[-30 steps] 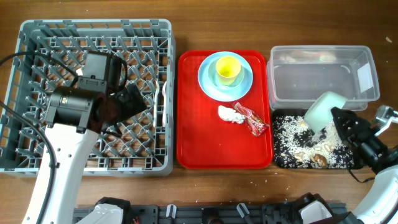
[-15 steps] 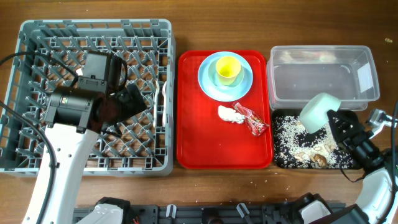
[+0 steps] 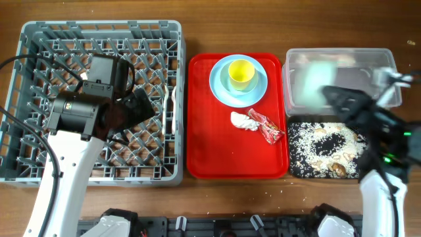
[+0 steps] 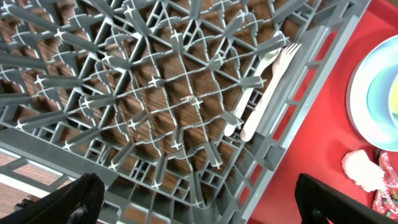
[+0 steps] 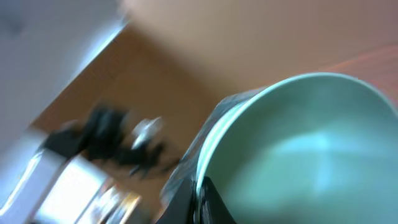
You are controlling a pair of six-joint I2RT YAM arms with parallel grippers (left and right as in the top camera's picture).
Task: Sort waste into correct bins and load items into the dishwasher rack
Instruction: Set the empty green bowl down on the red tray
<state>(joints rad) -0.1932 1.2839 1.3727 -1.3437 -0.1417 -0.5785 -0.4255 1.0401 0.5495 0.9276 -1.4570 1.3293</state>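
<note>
My right gripper (image 3: 334, 97) is shut on the rim of a mint-green bowl (image 3: 309, 79), held, blurred, above the clear tub (image 3: 342, 56). In the right wrist view the fingers (image 5: 198, 194) pinch the bowl's (image 5: 311, 155) edge. The black tray (image 3: 329, 155) holds whitish grains and brown scraps. My left gripper (image 3: 141, 108) hovers open and empty over the grey dishwasher rack (image 3: 99, 39). A white fork and spoon (image 4: 264, 87) lie in the rack near its right wall. A pale blue plate (image 3: 220, 89) with a yellow cup (image 3: 241, 74), a white paper wad (image 3: 242, 120) and a red wrapper (image 3: 268, 127) sit on the red tray.
The flat red serving tray (image 3: 223, 155) lies between the rack and the two bins. Bare wooden table shows in front of the rack and the trays. The rack's upright pegs (image 4: 186, 99) fill the left wrist view.
My right arm has swung the mint-green bowl from above the black tray back and left, over the clear tub, and is blurred by motion. The left arm has not moved.
</note>
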